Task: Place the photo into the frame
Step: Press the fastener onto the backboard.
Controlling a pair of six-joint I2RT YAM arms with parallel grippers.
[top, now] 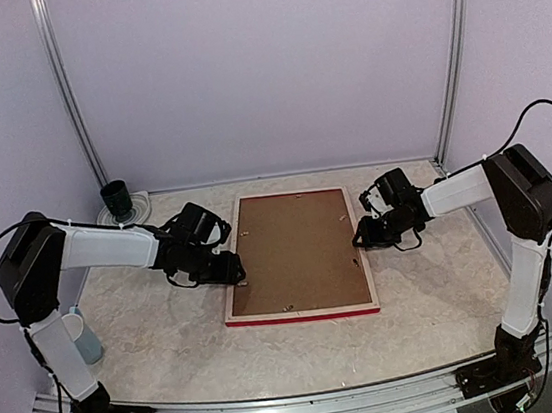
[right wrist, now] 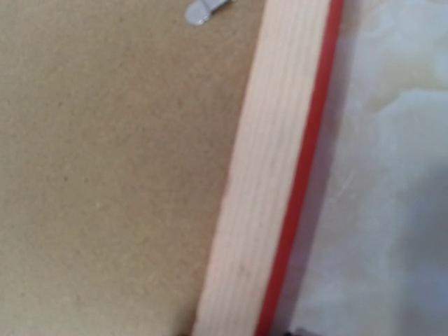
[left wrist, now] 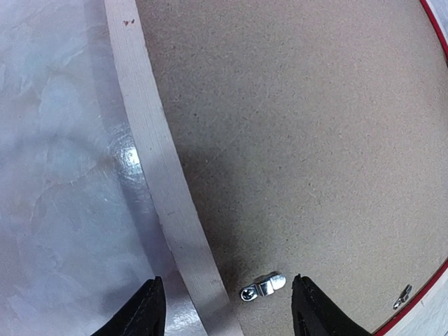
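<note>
The frame [top: 304, 312] lies face down in the middle of the table, pale wood back up, red edge showing. A plain brown backing board [top: 296, 249] fills it. The photo is hidden. My left gripper [top: 232, 272] is open over the frame's left rail [left wrist: 150, 140], its fingers [left wrist: 143, 311] straddling the rail and a small metal turn clip [left wrist: 263, 287] on the board [left wrist: 294, 126]. My right gripper [top: 359, 239] is closed on the right rail [right wrist: 273, 175]; its fingers barely show in the right wrist view. Another clip [right wrist: 206, 10] sits on the board [right wrist: 112, 175].
A dark cup [top: 116, 199] stands on a white dish at the back left corner. A pale blue cup [top: 83, 334] stands by the left arm's base. Enclosure walls close in the back and sides.
</note>
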